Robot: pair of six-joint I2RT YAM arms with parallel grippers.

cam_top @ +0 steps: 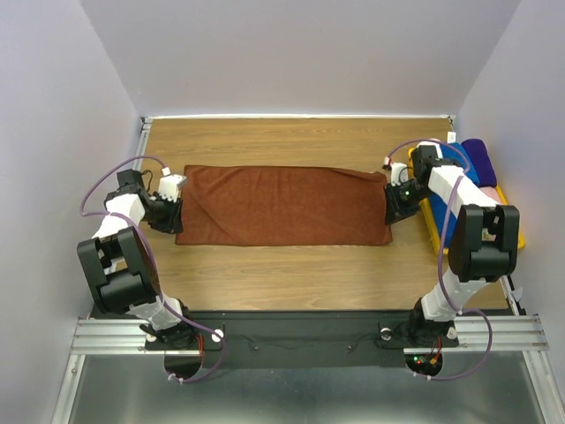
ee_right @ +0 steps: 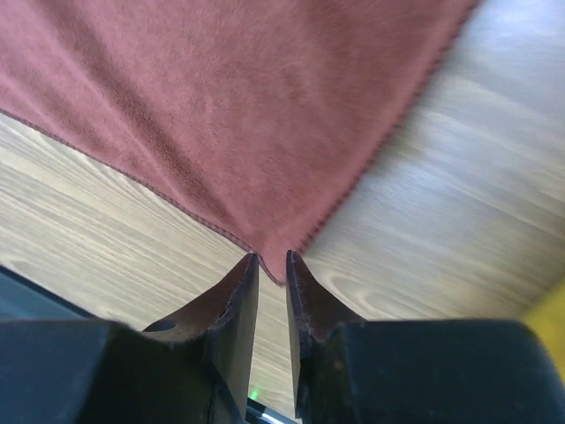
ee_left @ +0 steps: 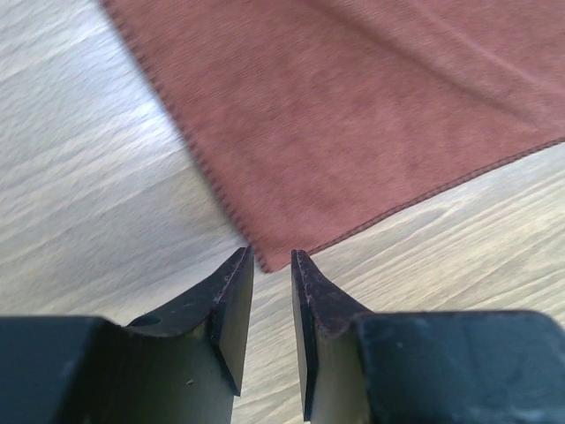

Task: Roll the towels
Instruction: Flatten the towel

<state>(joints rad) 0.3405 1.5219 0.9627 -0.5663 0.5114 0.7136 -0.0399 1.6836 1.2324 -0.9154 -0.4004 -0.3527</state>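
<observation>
Fuzzy rust-brown towel (cam_top: 282,205) spread on wood table (cam_top: 291,274), left tool (ee_left: 272,256), right tool (ee_right: 272,258) both narrowly apart

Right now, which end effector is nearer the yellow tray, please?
Right. The right end effector is beside the yellow tray; the left end effector is at the towel's opposite end.

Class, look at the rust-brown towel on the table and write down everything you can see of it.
The rust-brown towel is a plain, soft, fine-piled cloth with a stitched hem. It lies spread flat as a long rectangle across the wooden table, with a diagonal crease near its left end. The left pincer and right pincer each have one of its corners at their narrowly parted fingertips; whether they pinch it cannot be told.
</observation>
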